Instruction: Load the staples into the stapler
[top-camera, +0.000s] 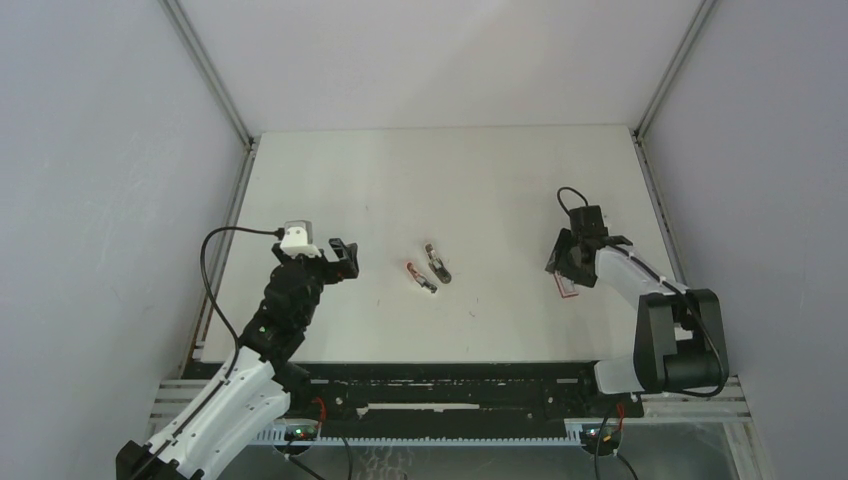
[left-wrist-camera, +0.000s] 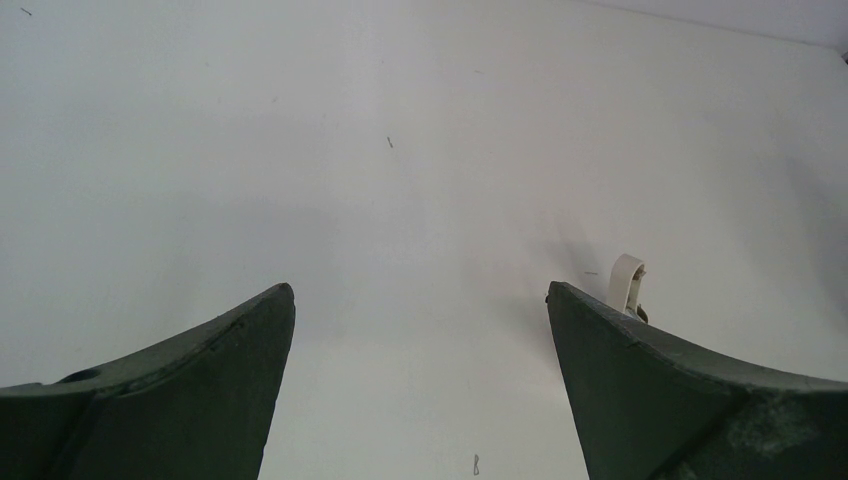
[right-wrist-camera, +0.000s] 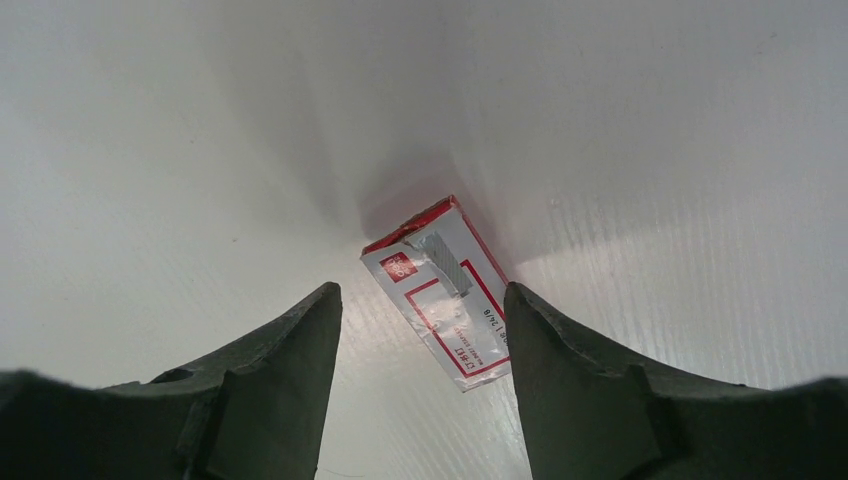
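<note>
The stapler lies near the table's middle as two slim pieces side by side: a pink-red one (top-camera: 421, 278) and a darker one (top-camera: 438, 264). My left gripper (top-camera: 342, 258) is open and empty to their left; in the left wrist view (left-wrist-camera: 420, 290) only a whitish curved piece (left-wrist-camera: 627, 283) shows behind the right finger. My right gripper (top-camera: 563, 268) is open over a flat white-and-red labelled box (right-wrist-camera: 450, 300). A small silvery-grey strip, the staples (right-wrist-camera: 446, 262), lies on the box just ahead of the open fingertips (right-wrist-camera: 422, 290).
The box edge shows under the right gripper in the top view (top-camera: 568, 290). Loose single staples lie on the table (left-wrist-camera: 476, 464), (left-wrist-camera: 389, 142). Metal frame posts and grey walls border the table (top-camera: 430, 180) at left, right and back.
</note>
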